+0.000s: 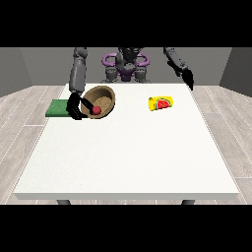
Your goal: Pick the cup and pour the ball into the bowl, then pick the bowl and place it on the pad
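A brown wooden bowl (102,97) is tilted towards the camera, lifted off the white table (128,152), with a red ball (97,109) inside near its lower rim. The hand at the view's left (77,107) grips the bowl's left rim, its thumb over the edge. The green pad (57,108) lies at the table's left edge, just beside that hand. A yellow cup (162,103) with a red pattern lies on its side at the table's back right. The hand at the view's right (188,78) hangs above the table's back right corner, fingers pointing down, holding nothing.
The robot's torso (126,66) stands behind the table's far edge. Grey wooden floor surrounds the table on all sides.
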Controlling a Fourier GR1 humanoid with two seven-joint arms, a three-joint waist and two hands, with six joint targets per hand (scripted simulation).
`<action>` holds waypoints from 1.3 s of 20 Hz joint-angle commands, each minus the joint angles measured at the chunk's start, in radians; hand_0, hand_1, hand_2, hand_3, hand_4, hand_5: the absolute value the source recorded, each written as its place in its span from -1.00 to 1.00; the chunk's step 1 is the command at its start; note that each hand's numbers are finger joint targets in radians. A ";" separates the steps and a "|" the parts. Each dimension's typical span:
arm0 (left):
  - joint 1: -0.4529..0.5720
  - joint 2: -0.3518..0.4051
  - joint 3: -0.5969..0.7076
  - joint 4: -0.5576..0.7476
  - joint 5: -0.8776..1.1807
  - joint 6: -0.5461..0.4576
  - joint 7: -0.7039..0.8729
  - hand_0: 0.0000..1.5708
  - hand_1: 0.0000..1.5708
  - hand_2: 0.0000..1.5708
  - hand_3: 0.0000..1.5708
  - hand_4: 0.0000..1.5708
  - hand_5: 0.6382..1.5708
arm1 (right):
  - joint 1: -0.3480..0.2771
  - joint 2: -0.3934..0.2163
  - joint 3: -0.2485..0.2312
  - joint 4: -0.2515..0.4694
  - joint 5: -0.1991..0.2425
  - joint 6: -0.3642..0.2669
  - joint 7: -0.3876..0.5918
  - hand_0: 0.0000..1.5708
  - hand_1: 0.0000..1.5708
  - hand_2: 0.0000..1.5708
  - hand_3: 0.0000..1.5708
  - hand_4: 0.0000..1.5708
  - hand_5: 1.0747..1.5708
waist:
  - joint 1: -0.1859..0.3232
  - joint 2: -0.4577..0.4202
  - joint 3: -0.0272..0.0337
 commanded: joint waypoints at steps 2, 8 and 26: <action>0.005 0.016 0.016 0.065 0.006 -0.019 0.020 -1.00 -1.00 -1.00 -1.00 -1.00 -0.84 | 0.005 -0.058 0.057 0.042 0.051 0.006 0.300 1.00 1.00 1.00 1.00 0.47 1.00 | 0.011 -0.069 0.0458; 0.053 -0.009 0.069 0.198 0.024 0.032 0.017 -1.00 -1.00 -1.00 -1.00 -1.00 -0.81 | -0.025 -0.171 0.245 -0.071 0.207 0.154 0.526 1.00 1.00 1.00 1.00 0.67 0.93 | -0.131 -0.250 0.0480; 0.149 0.219 0.314 0.347 0.179 -0.019 -0.297 -1.00 -1.00 -1.00 -1.00 -1.00 -0.74 | -0.135 -0.342 0.180 -0.160 0.328 0.249 0.446 1.00 1.00 1.00 0.90 0.95 1.00 | -0.325 -0.080 0.0536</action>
